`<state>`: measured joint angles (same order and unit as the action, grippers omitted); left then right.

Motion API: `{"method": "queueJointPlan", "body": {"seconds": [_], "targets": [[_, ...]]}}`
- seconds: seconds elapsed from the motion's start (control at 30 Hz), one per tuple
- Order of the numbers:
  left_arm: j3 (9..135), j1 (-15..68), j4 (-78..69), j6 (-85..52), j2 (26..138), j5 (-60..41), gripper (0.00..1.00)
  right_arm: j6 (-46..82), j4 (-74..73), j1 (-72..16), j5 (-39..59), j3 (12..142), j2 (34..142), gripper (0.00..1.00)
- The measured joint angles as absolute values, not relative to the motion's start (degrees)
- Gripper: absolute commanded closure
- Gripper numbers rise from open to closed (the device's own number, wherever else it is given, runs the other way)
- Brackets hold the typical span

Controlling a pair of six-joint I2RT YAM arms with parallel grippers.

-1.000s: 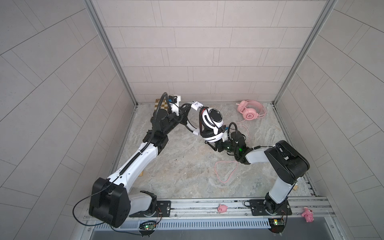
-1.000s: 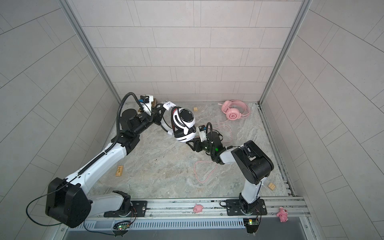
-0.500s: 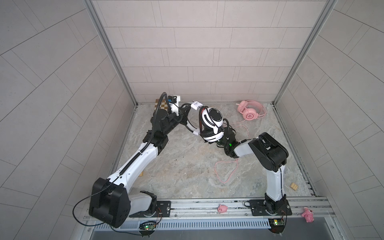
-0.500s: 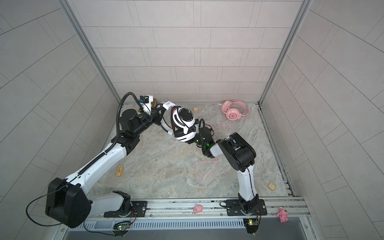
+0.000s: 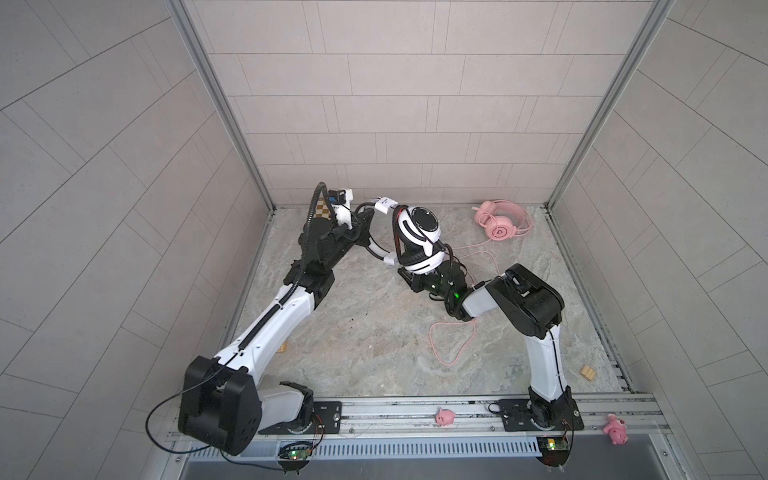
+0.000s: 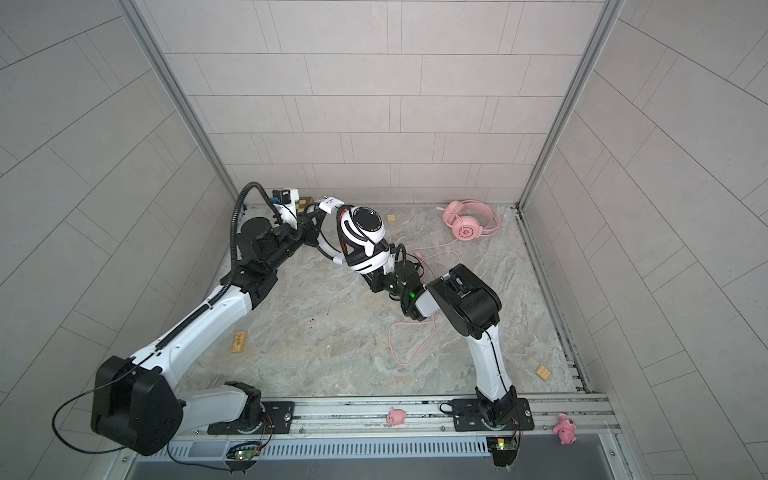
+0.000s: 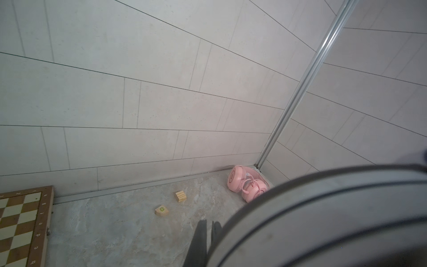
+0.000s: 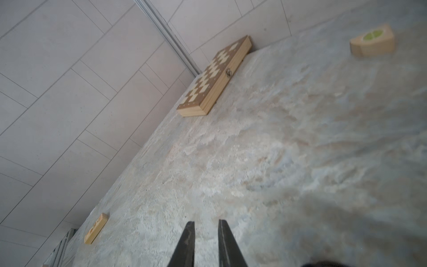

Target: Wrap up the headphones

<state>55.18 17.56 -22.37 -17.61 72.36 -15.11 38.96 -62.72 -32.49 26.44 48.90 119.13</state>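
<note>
White headphones (image 5: 417,232) hang in the air over the back of the marbled tabletop (image 5: 365,332). Their headband is pinched in the left gripper (image 5: 362,222), whose fingers (image 7: 201,240) press together beside the band. Right gripper (image 8: 205,223) sits just under the lower ear cup, its jaws parted by a narrow gap with only bare surface showing between them. Whether it touches the cup I cannot tell. Pink headphones (image 5: 500,222) lie in the far right corner, and their pink cord (image 5: 453,340) runs forward into a loop beside the right arm. Chessboard (image 8: 217,76) rests in the far left corner, against the wall.
</note>
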Motion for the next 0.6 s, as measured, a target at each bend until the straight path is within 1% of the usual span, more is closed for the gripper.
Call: {"method": "queueJointPlan", "body": {"seconds": [0.33,0.6], "targets": [[54.50,16.58,-16.71,-21.08,70.35,3.97,1.00,35.53,-54.81,-41.50,24.38,40.73,109.89,0.81],[54.50,14.87,-10.81,-24.01,69.54,18.41,1.00,29.91,-41.45,-48.03,19.16,37.95,98.32,0.82]]}}
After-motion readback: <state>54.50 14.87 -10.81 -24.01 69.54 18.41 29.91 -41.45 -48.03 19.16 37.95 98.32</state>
